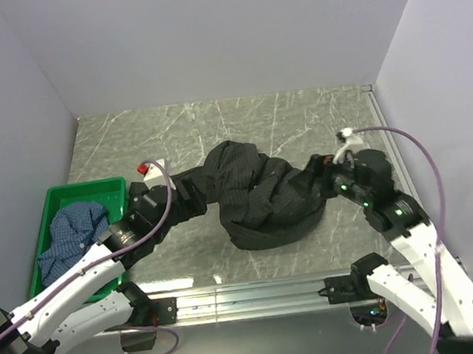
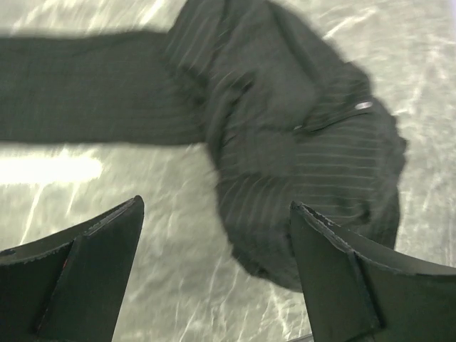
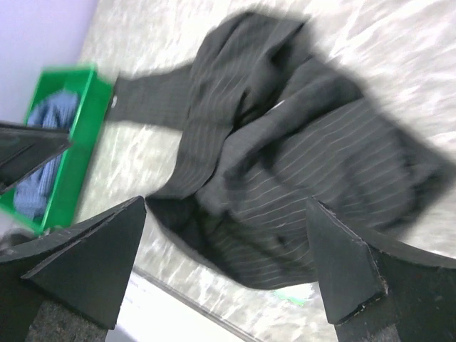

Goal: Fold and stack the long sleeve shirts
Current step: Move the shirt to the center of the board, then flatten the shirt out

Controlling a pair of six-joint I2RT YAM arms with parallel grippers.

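Black pinstriped cloth shirt (image 1: 260,196) crumpled, unfolded; blue checked cloth shirt (image 1: 72,234) in green plastic crate (image 1: 84,191); left gripper (image 2: 217,271), right gripper (image 3: 228,263) spread, empty

Two slim robot arms of one matching build. The left arm (image 1: 78,285) and the right arm (image 1: 416,238) have smooth white plastic shells along their long links and rounded matte black housings at every joint. A thin purple cable (image 1: 168,204) runs along the left arm, and a second purple cable (image 1: 438,179) arcs in a wide loop beside the right arm. Small green indicator lights (image 1: 398,208) glow on the right arm's black joints. Each wrist carries a small white mount (image 1: 349,136); the left arm's has a red tip (image 1: 143,167). Close up, the left jaws and the right jaws are matte black, wedge-shaped fingers (image 2: 92,271) with slightly rough, scuffed edges.
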